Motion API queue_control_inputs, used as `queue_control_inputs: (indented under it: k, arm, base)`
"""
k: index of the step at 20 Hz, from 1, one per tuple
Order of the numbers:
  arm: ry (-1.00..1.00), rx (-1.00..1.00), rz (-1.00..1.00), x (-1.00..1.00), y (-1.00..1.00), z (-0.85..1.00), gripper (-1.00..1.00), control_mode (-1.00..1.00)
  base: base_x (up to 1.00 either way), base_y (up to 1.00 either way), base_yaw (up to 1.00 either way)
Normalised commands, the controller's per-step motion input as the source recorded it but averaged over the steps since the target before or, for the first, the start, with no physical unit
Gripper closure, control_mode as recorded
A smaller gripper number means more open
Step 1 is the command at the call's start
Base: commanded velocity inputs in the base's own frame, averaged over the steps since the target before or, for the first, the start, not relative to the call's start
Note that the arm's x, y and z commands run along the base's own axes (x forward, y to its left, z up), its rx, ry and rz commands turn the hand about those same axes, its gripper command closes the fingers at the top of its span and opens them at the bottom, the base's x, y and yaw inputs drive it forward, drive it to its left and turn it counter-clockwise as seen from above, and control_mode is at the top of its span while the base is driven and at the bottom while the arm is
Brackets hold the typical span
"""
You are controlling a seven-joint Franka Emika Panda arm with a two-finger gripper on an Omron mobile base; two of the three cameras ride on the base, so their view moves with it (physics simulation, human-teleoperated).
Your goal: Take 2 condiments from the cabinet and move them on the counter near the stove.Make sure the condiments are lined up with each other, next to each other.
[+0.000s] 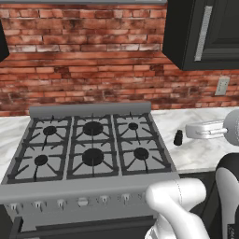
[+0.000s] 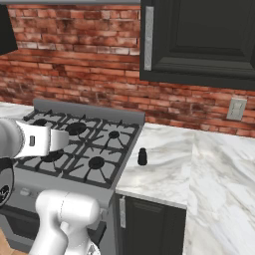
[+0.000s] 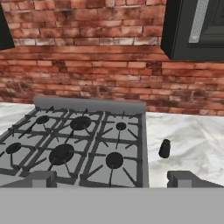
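Note:
One small black condiment bottle (image 1: 178,137) (image 2: 142,156) (image 3: 164,148) stands upright on the white marble counter (image 1: 203,156) (image 2: 169,169) (image 3: 197,140), just right of the grey six-burner stove (image 1: 88,144) (image 2: 84,144) (image 3: 74,140). The second bottle is out of view. The near-black cabinet (image 1: 205,32) (image 2: 199,40) (image 3: 197,26) hangs on the wall above the counter, its panelled door closed. My gripper (image 3: 113,179) is open and holds nothing. It hovers in front of the stove's right side, short of the bottle. My white hand (image 1: 205,130) (image 2: 45,141) floats above the counter.
A brick wall (image 1: 93,56) backs the stove. A wall outlet (image 1: 222,86) (image 2: 235,109) sits under the cabinet. Another dark cabinet's edge (image 2: 6,30) hangs at the upper left. More marble counter (image 1: 9,135) lies left of the stove and stretches right (image 2: 224,189).

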Motion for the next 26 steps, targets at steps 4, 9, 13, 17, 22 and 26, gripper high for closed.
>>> queue_control_inputs:
  k: [4, 9, 13, 17, 22, 26]
  arm:
    - [0.00, 0.00, 0.00, 0.00, 0.00, 0.00, -1.00, 1.00]
    - [0.00, 0.00, 0.00, 0.00, 0.00, 0.00, -1.00, 1.00]
    - [0.00, 0.00, 0.00, 0.00, 0.00, 0.00, -1.00, 1.00]
    - [0.00, 0.00, 0.00, 0.00, 0.00, 0.00, -1.00, 1.00]
    - [0.00, 0.00, 0.00, 0.00, 0.00, 0.00, -1.00, 1.00]
    - [0.00, 0.00, 0.00, 0.00, 0.00, 0.00, -1.00, 1.00]
  base:
    - [-0.54, 0.25, -0.12]
    - [-0.85, 0.45, -0.37]
    - [-1.00, 0.38, -0.43]
    - [-1.00, 0.32, -0.39]
    - [-0.98, 0.17, -0.46]
    - [-0.87, 0.01, -0.56]
